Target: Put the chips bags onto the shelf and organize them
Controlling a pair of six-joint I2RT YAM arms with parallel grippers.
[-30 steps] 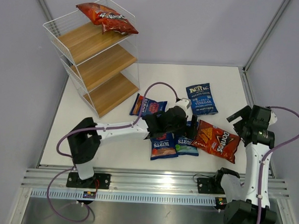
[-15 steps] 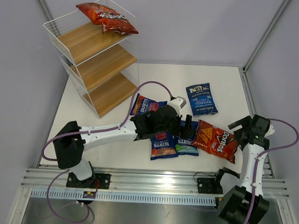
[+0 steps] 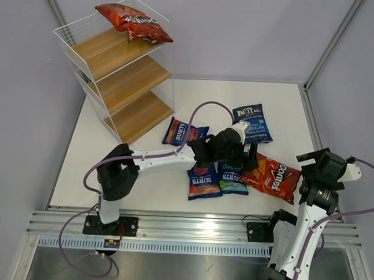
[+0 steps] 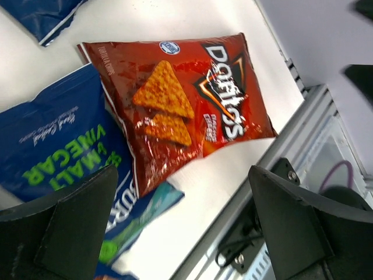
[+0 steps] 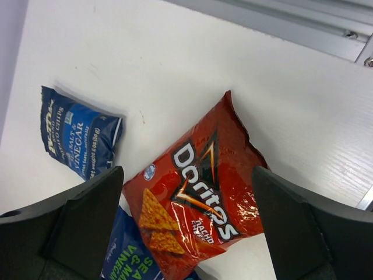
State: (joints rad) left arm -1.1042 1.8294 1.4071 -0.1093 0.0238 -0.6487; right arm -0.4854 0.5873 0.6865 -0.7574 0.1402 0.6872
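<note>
Left end effector (image 4: 182, 233), fingers apart, empty, hovers over red Doritos bag (image 4: 186, 111) on table (image 5: 175, 58). Right end effector (image 5: 186, 233), fingers apart, empty, above same bag. Wire shelf (image 3: 115, 69) well beyond left end effector, second Doritos bag (image 3: 133, 21) on top.

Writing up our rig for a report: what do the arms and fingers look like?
The left arm and right arm are white tubes with black joints. A thin purple cable loops along each. The fingers are broad, matt black wedges.

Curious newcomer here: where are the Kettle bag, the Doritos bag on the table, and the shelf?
Kettle bag (image 3: 256, 120): top view, its middle.
Doritos bag on the table (image 5: 199, 188): right wrist view, logo.
shelf (image 3: 124, 83): top view, middle board.
</note>
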